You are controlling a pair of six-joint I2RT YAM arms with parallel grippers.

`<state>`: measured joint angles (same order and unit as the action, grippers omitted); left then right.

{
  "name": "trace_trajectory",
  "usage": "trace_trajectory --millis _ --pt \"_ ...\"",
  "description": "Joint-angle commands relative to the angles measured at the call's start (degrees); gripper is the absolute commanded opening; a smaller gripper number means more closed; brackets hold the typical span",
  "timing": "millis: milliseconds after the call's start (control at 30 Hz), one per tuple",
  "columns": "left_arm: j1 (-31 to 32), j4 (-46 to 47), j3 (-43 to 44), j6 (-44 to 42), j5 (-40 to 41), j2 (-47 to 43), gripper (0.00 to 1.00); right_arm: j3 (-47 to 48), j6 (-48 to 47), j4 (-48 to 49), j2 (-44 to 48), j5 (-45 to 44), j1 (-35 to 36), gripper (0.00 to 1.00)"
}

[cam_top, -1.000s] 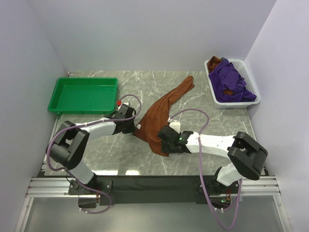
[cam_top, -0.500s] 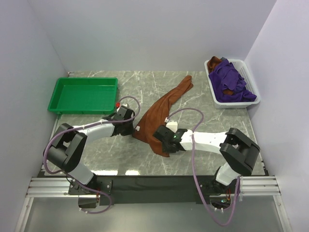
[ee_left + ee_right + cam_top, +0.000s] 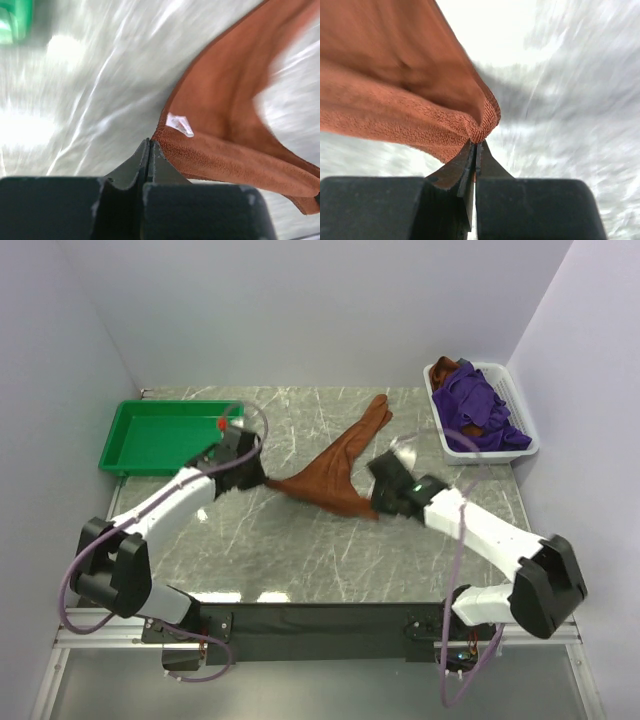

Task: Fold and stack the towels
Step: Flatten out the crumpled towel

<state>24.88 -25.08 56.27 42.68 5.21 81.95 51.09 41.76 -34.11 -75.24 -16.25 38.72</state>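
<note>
The left fingers (image 3: 144, 154) were clenched on one corner of the rust-brown towel (image 3: 330, 477), just beside its white label (image 3: 180, 124). The right fingers (image 3: 469, 156) were pinched on another corner. The towel was stretched between them over the middle of the worktop (image 3: 300, 550), with a tail trailing toward the far edge. The purple towels (image 3: 480, 412) lay heaped in the white basket (image 3: 520, 445) at the far right corner.

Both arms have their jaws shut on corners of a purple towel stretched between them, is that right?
No: the towel stretched between them is rust-brown, not purple, as the top external view shows; both arms' jaws are shut on its corners. The purple towels sit in the white basket.
</note>
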Motion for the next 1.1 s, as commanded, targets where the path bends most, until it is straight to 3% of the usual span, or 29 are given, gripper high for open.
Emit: trace_trajectory --millis 0,333,433,533,667,867,1067 --pt "-1.4 -4.6 12.9 -2.2 2.2 -2.5 0.01 11.8 -10.6 -4.9 4.7 -0.4 -6.7 0.00" --pt "-3.8 -8.4 51.0 -6.0 2.2 -0.4 0.01 52.0 -26.7 -17.6 0.4 1.6 -16.3 0.00" --pt "-3.8 -8.0 60.5 -7.2 0.5 0.9 0.00 67.9 -30.6 -20.1 -3.0 1.6 -16.9 0.00" --pt "-3.8 -6.9 66.6 -8.6 -0.5 1.2 0.00 76.1 -33.4 -20.6 -4.6 2.4 -17.1 0.00" --pt "-3.8 -3.1 66.5 -9.6 -2.8 -3.0 0.00 75.6 -37.1 -15.7 -0.1 5.5 -17.0 0.00" --pt "-3.8 1.7 56.6 -7.7 -6.9 -15.1 0.00 59.8 -38.5 -5.5 15.7 15.2 -17.0 0.00" --pt "-3.8 -0.9 53.9 -4.5 -9.1 -21.7 0.00 55.4 -34.9 -7.0 21.9 21.3 -17.0 0.00"
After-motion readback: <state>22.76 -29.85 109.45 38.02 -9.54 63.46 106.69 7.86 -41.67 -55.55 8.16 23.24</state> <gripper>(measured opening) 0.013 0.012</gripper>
